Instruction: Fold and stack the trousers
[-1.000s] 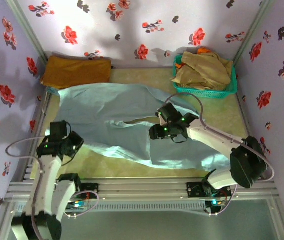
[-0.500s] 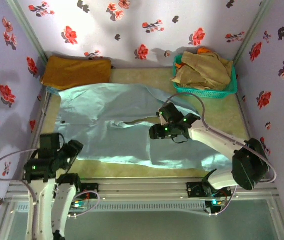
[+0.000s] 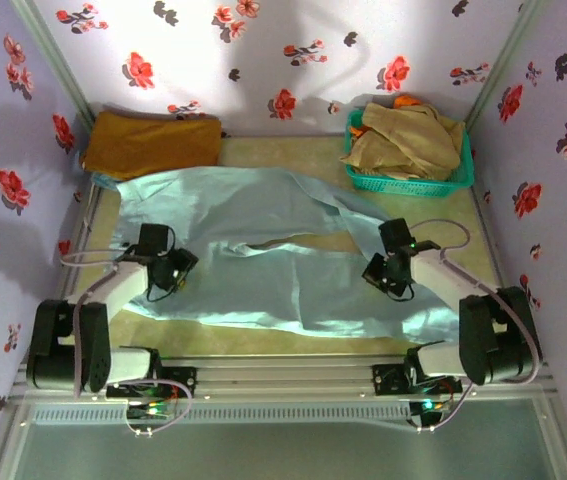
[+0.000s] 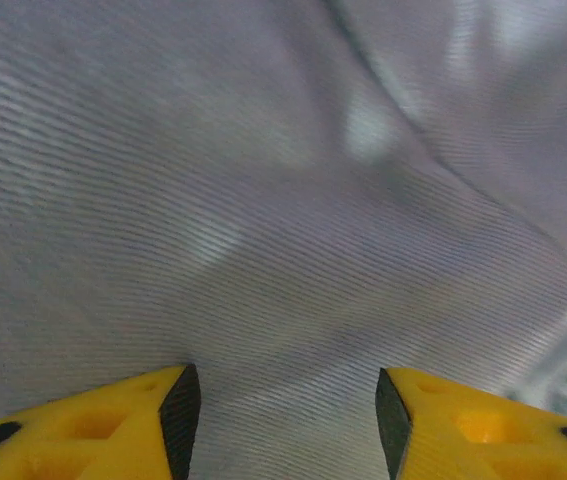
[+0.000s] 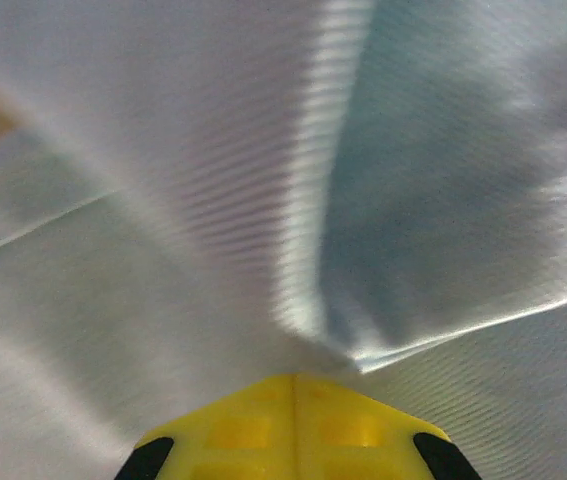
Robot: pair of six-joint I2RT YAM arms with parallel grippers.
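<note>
The tan surface (image 3: 283, 150) runs between flowered walls; across most of it lie the trousers (image 3: 263, 270), pale blue-grey and thin, spread flat from the left side to the right, with a narrow split of bare surface between the two legs near the middle. At the far left corner sits a folded mustard-brown cloth (image 3: 151, 143), its near edge just beside the trousers; at the far right stands a teal basket (image 3: 403, 182) heaped with beige garments (image 3: 408, 140), apart from the trousers. My left pincer (image 3: 175, 274) is low over the left part of the trousers; in my left wrist view it (image 4: 281, 420) stands apart, both yellow fingers (image 4: 113, 425) against the cloth, with smooth fabric in the gap between them. My right pincer (image 3: 388, 276) is down on the right part of the trousers; in my right wrist view it (image 5: 295, 400) is pressed together with nothing between the tips, and a fold of the cloth lies loose beyond them.
</note>
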